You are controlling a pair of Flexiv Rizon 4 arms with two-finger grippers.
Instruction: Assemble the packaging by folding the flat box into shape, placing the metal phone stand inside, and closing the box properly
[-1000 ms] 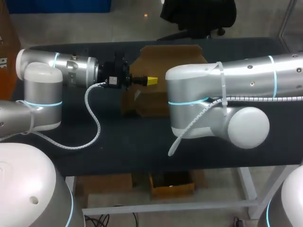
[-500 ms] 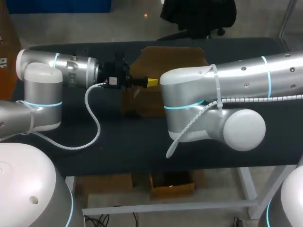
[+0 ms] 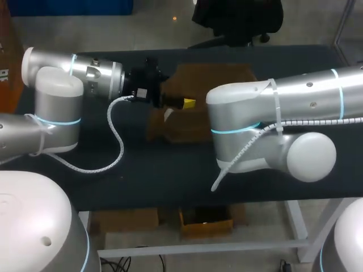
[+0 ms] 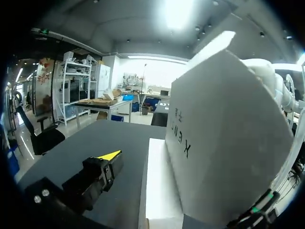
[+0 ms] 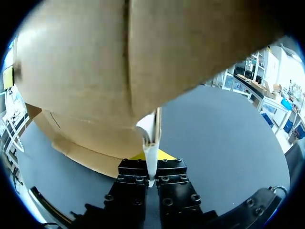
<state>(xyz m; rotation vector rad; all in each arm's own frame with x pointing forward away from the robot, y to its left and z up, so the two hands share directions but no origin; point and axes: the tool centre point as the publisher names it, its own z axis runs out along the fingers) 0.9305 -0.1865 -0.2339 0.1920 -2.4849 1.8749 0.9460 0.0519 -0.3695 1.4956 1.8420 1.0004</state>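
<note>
Between right pincer tips sits the box.

Head view: illumination is even and moderate, from overhead. The matte black table reflects little light. The glossy silver right arm carries soft, broad highlights. The brown cardboard box casts only a faint shadow on the table.

Left wrist view: bright ceiling fixtures produce strong glare, and the box panel is washed out to near white.

Right wrist view: the box is well lit on its upper face and shaded underneath.
</note>
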